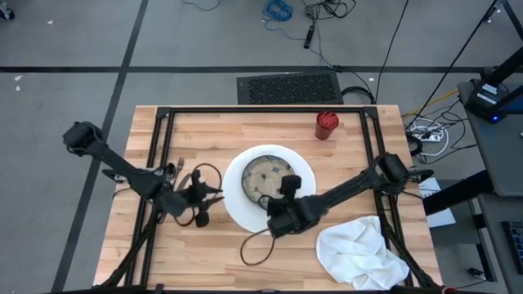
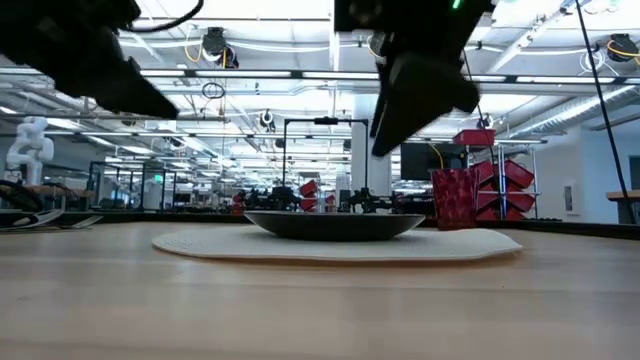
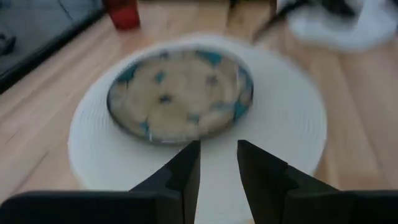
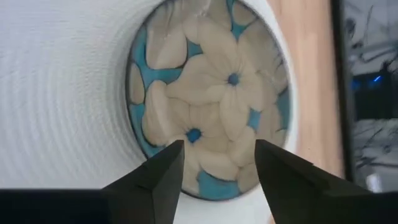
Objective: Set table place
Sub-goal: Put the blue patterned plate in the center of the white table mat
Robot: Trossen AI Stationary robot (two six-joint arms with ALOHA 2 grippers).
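**Plate down on mat, both arms hovering close**

While the place setting is only part done, both grippers hang near the middle of the table (image 1: 204, 126), a light wood top w/ a black frame round it. Going left to right: left gripper (image 1: 214, 194) sits just left of the white round mat (image 1: 306, 173), jaws a narrow gap apart and holding nothing, pointing at the mat in its wrist view. Cutlery (image 1: 177, 167) lies just beyond that arm, exact pieces too small to tell. The flowered plate (image 1: 267, 177) rests on the mat centre. Right gripper (image 1: 288, 189) hovers above the plate's near-right rim, jaws partly open, empty. Red cup (image 1: 327, 125) stands at the far side; white cloth (image 1: 359, 255) lies crumpled at near right.

Likely next: cutlery or cloth. Lift the right arm clear first, don't nudge the plate; approach cutlery low & square, pinch mid-handle, set it beside the mat, not on it.
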